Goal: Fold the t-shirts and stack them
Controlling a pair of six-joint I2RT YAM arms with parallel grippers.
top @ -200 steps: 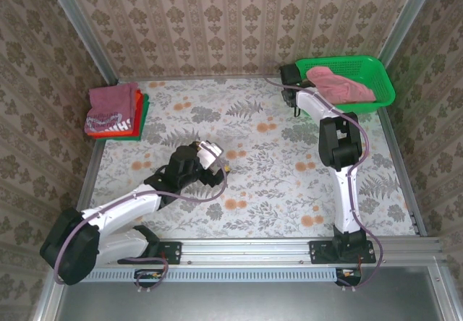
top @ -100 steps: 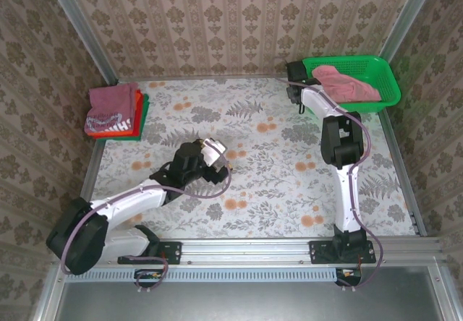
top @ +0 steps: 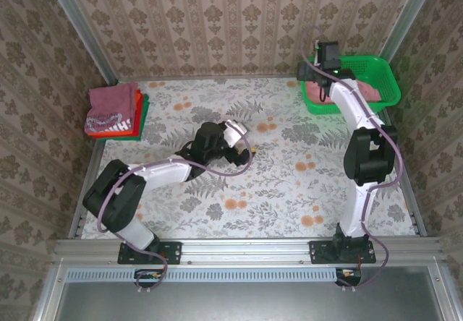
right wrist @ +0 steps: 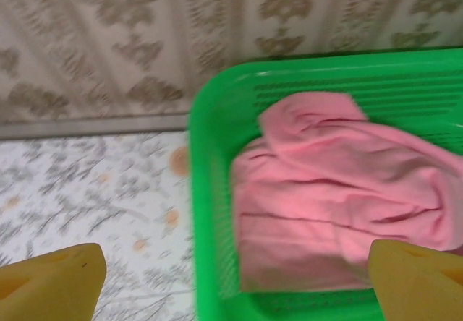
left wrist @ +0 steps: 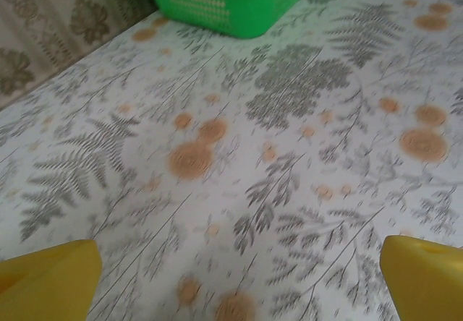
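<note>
The crumpled salmon-pink cloth t-shirt lies inside the green plastic mesh basket, which stands at 1 o'clock on the floral-patterned tabletop. The shirt has no flat outline; its long axis runs from 9 to 3 o'clock along the basket's length. At 10 o'clock on the tabletop is one stack of three folded t-shirts: the maroon t-shirt on top, the red-orange t-shirt under it, and the green t-shirt at the bottom. The stack is nearly square, its edges turned slightly toward 1 o'clock. The band of white print on the maroon t-shirt lies along the 6 o'clock edge; it is too small to read. Count: four t-shirts, one basket, two arms. The left jaws stand wide apart with nothing between them, their yellow fingertips low over bare tabletop near the centre, pointing toward 2 o'clock. The right jaws, with their own yellow fingertips, are spread wide above the basket's 9 o'clock end, gripping nothing.
</note>
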